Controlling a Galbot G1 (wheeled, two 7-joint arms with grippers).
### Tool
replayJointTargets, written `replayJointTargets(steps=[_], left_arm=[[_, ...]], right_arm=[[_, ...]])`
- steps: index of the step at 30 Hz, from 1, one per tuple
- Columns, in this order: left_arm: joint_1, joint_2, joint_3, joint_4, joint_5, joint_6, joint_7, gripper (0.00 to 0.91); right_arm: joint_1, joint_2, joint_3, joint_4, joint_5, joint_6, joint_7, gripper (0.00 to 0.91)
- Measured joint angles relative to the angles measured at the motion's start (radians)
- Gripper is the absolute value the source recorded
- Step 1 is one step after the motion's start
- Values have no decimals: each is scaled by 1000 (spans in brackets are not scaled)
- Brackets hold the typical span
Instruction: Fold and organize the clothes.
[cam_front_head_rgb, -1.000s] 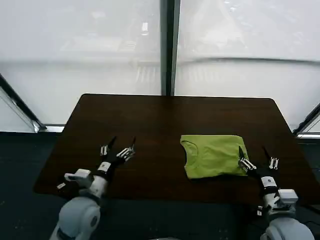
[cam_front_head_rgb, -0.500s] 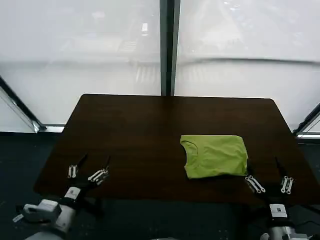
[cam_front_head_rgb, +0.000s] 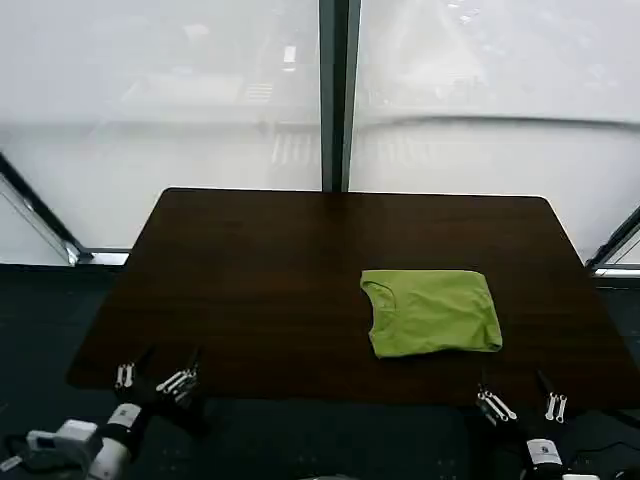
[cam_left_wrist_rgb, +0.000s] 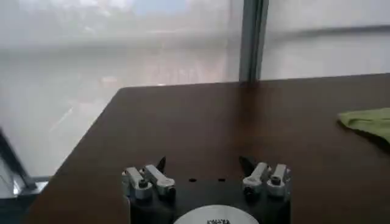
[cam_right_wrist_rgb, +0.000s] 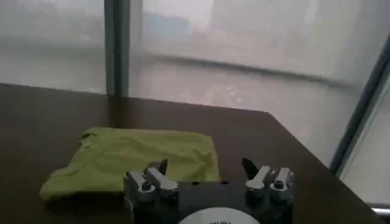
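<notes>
Lime-green T-shirt (cam_front_head_rgb: 431, 313) folded into a compact rectangle, lying flat on the right half of the dark brown table (cam_front_head_rgb: 270, 270), round neck toward the table's middle, nearer the front edge than the back. Same T-shirt (cam_right_wrist_rgb: 131, 161) seen from the right wrist view as a soft, slightly rumpled stack just beyond the fingers, and as a green corner (cam_left_wrist_rgb: 367, 122) at the edge of the left wrist view. Nothing touching the fabric. Right gripper (cam_front_head_rgb: 518, 405) low at the table's front edge, below and in front of the shirt's right corner, well clear of it, fingers (cam_right_wrist_rgb: 148, 179) spread wide and holding nothing. Left gripper (cam_front_head_rgb: 153, 378) likewise down at the front edge near the table's left corner, far from the garment, fingers (cam_left_wrist_rgb: 148, 179) spread apart and empty. Behind the table, pale frosted window panes split by a dark vertical post (cam_front_head_rgb: 335, 95).
</notes>
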Motion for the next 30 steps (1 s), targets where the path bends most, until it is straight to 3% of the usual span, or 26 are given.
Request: replayJointTargets(steps=[6, 20, 30], left_arm=[[17, 2, -30, -12, -49, 61, 26, 878], [2, 3, -32, 8, 8, 18, 66, 878], [47, 9, -30, 10, 55, 38, 70, 878]], right_arm=[[9, -5, -1, 11, 27, -42, 19, 878], [28, 9, -16, 17, 12, -41, 19, 878], [22, 18, -17, 22, 5, -62, 30, 878]])
